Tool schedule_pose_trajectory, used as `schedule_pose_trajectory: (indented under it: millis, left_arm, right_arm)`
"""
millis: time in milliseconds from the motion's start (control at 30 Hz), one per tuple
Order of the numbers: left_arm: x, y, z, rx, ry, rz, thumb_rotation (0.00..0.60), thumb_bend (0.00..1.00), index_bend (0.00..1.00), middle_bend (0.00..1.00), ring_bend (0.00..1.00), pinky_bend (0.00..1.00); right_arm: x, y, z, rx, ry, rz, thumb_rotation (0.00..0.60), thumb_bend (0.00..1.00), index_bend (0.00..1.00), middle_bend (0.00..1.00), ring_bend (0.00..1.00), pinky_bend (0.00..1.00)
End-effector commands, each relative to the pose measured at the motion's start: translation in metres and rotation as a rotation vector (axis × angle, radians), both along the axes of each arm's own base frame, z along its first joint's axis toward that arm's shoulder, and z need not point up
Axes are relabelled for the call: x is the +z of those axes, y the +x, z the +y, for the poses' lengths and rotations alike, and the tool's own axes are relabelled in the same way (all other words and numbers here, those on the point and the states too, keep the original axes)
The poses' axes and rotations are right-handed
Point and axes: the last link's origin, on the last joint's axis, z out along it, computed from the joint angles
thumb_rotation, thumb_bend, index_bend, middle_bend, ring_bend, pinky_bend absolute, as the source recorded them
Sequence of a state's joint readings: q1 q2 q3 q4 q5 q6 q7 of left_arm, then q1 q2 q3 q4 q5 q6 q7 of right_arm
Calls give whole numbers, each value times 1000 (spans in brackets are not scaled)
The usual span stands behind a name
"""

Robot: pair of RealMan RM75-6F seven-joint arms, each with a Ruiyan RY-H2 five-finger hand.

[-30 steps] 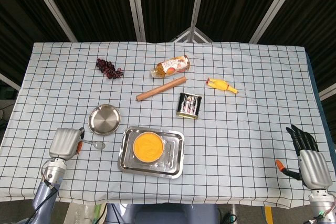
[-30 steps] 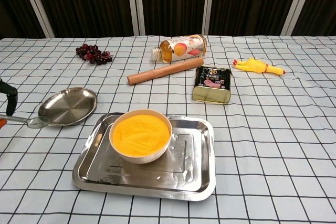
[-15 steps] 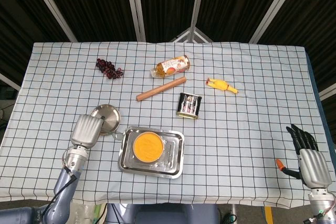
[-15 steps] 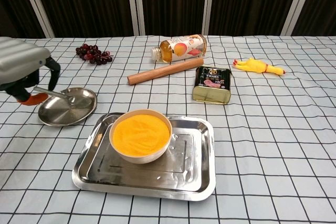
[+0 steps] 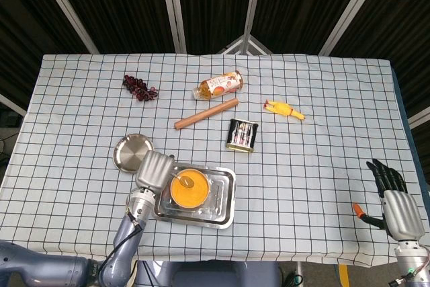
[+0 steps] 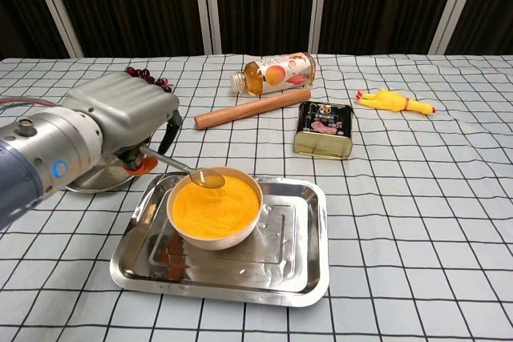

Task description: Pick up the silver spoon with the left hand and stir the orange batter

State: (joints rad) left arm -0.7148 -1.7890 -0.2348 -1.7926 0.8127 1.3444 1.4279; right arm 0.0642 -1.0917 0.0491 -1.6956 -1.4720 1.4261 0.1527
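Note:
My left hand (image 5: 154, 171) (image 6: 120, 122) grips the silver spoon (image 6: 186, 169) by its handle. The spoon's bowl (image 5: 183, 181) hangs over the far-left part of the orange batter (image 6: 215, 204), at or just above its surface. The batter fills a white bowl (image 6: 210, 235) that stands in a steel tray (image 5: 225, 201) (image 6: 304, 278) near the table's front edge. My right hand (image 5: 393, 201) rests at the front right corner of the table with its fingers spread, holding nothing; the chest view does not show it.
A small steel plate (image 5: 126, 152) lies left of the tray, partly behind my left hand. Further back are a tin can (image 5: 242, 134), a wooden rolling pin (image 5: 205, 113), a lying bottle (image 5: 220, 85), grapes (image 5: 139, 88) and a yellow rubber chicken (image 5: 283, 109).
My left hand lifted the spoon from the cloth left of the plate and carried it rightward over the plate to the bowl of batter. The right hand stayed still.

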Motion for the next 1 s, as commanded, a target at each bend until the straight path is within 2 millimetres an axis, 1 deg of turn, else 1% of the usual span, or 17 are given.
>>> schedule_pose_trajectory:
  millis: [33,67,167,333,400,500,633,667,733,800,867,1000]
  left_arm:
    - [-8,5,-2,0,-5,28,600,539,531,1000,1000,1000]
    - [-9,5,-2,2,-4,35,600,531,527,1000,1000,1000]
    - [-10,4,-3,13,-2,51,600,461,510,1000,1000,1000]
    - [-9,5,-3,17,-2,48,600,289,452,1000,1000,1000]
    - [-7,6,-4,16,-2,37,600,250,432,1000,1000,1000]
    - [-3,7,-5,11,0,17,600,222,416,1000,1000,1000]
    - [7,8,-6,6,11,-25,600,225,457,1000,1000,1000]
    - [9,7,-6,10,13,-37,600,256,468,1000,1000,1000]
    - [15,5,-4,34,16,-55,600,362,478,1000,1000,1000]
    - [19,3,-2,53,15,-60,600,422,478,1000,1000,1000]
    - [23,1,-1,75,9,-68,600,442,470,1000,1000,1000]
    - [25,1,1,113,-13,-79,600,444,468,1000,1000,1000]
  right_arm:
    - [0,0,0,-1,-2,-2,600,339,0,0,0,0]
    - [1,0,0,-2,-2,-3,600,339,0,0,0,0]
    - [1,-1,0,-2,-3,-5,600,339,0,0,0,0]
    - [1,0,0,0,-1,-5,600,339,0,0,0,0]
    - [1,0,0,-1,0,-5,600,339,0,0,0,0]
    - [1,-1,0,-2,0,-4,600,338,0,0,0,0]
    - [1,-1,0,-3,0,-4,600,339,0,0,0,0]
    - [1,-1,0,-3,-1,-3,600,339,0,0,0,0]
    - [1,0,0,-2,0,-3,600,339,0,0,0,0]
    - [1,0,0,-1,0,-3,600,339,0,0,0,0]
    - [1,0,0,-1,0,-3,600,338,0,0,0,0]
    - [1,0,0,-1,-1,-4,600,339,0,0,0,0]
